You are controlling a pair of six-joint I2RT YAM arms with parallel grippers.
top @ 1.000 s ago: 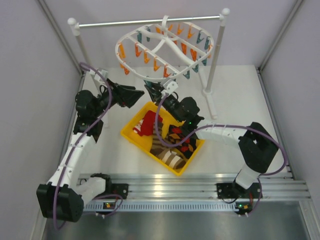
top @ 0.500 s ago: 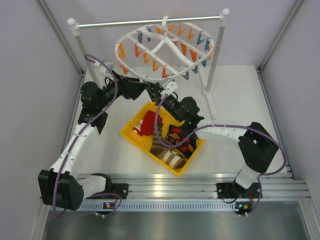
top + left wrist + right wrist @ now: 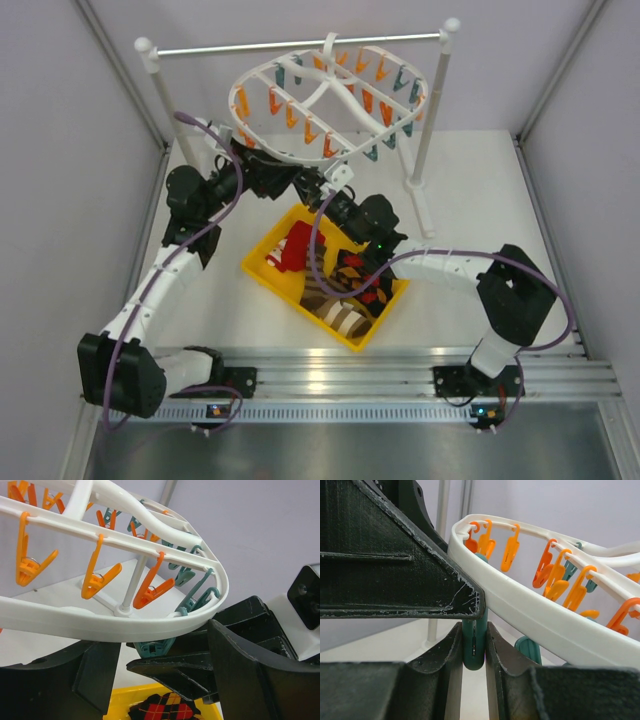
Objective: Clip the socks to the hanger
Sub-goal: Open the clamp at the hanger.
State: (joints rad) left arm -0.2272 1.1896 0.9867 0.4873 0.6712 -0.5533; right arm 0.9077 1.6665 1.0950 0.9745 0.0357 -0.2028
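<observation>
The white round hanger (image 3: 335,88) hangs from the rail, with orange and teal clips under it. My right gripper (image 3: 313,184) is shut on a teal clip (image 3: 474,645) hanging under the near rim (image 3: 530,615). My left gripper (image 3: 272,178) is open and empty just left of it, its fingers (image 3: 240,660) spread below the rim (image 3: 125,625) on either side of the same clip (image 3: 152,647) and the right gripper's fingertip. The red socks (image 3: 295,245) lie in the yellow bin (image 3: 262,272), held by neither gripper.
The bin also holds a dark argyle sock (image 3: 165,711) and a brown-and-cream striped sock (image 3: 340,315). The white-and-metal rail stand (image 3: 430,120) stands at the back, its foot right of the bin. Grey walls close in both sides.
My left arm has swung right and forward, bringing its open gripper under the hanger's near rim beside the right gripper. The right arm and the socks have not moved.
</observation>
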